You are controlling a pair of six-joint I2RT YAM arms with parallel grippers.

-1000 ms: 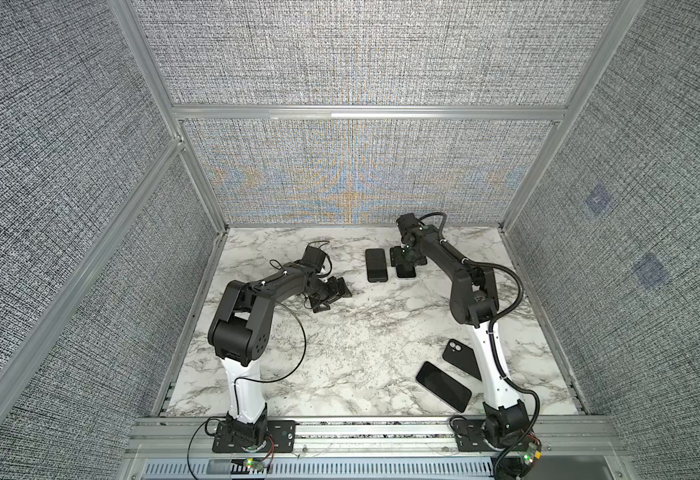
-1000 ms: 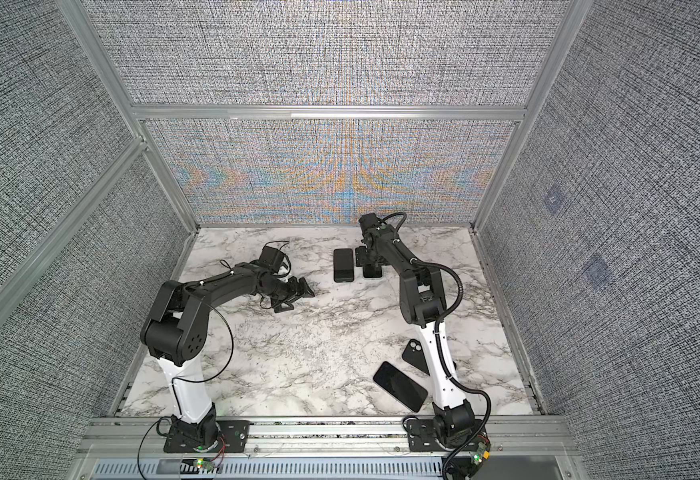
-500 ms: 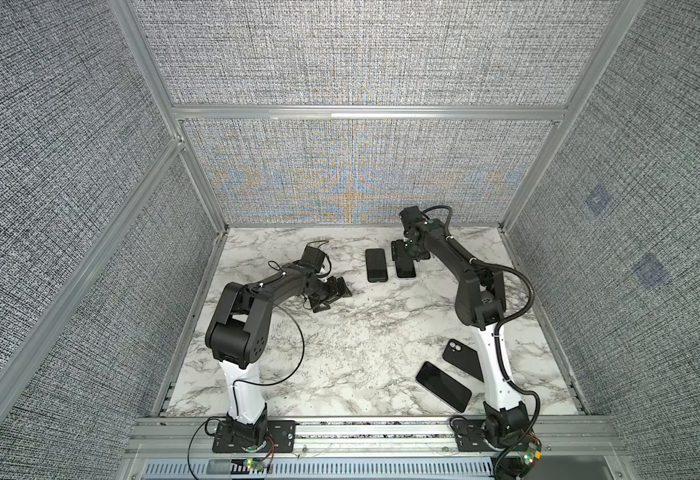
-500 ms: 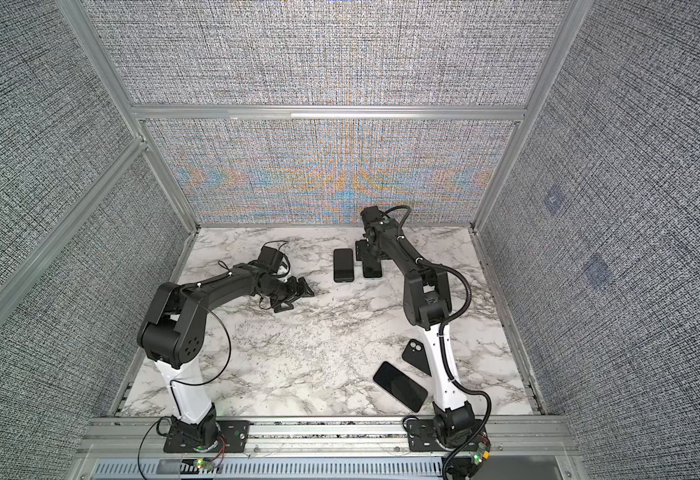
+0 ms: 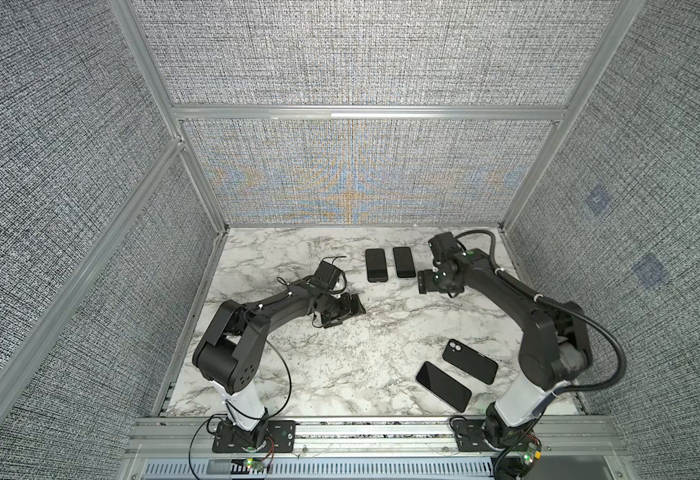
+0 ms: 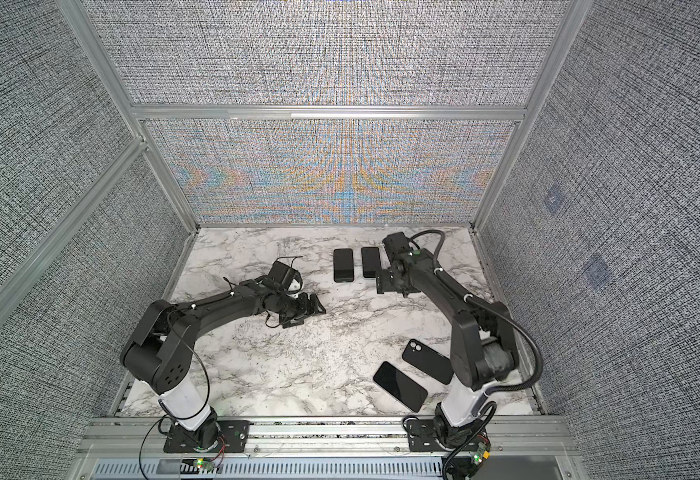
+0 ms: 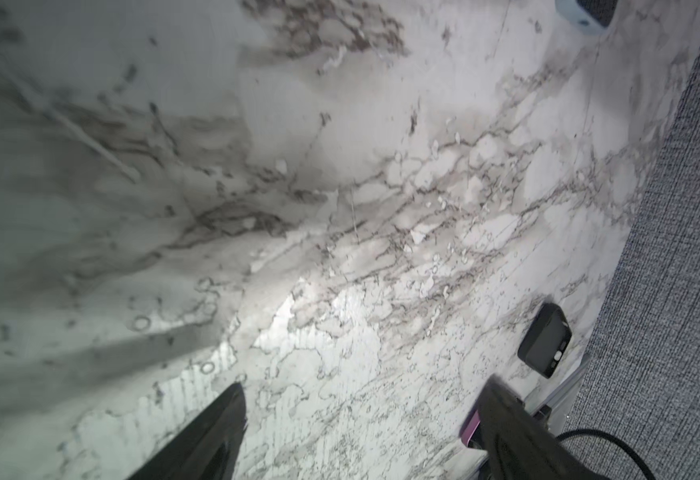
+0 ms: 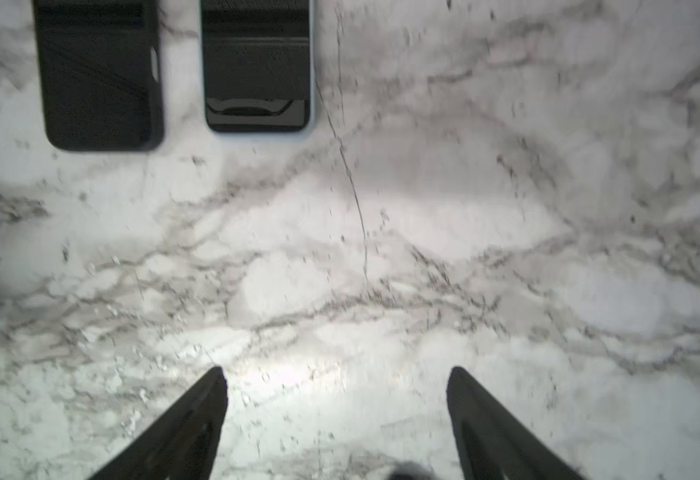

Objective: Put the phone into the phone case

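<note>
White marble table [image 5: 381, 353] enclosed by grey fabric walls [image 5: 49, 208]. Near the far edge, a phone [image 5: 404, 262] lies just beside another phone. Left gripper [image 5: 346, 313] and right gripper [image 5: 423, 282] both stand open, bare marble between them.

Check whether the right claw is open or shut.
Open. In the right wrist view the right claw holds its fingers wide apart, with only bare marble table between them; nothing is gripped.
</note>
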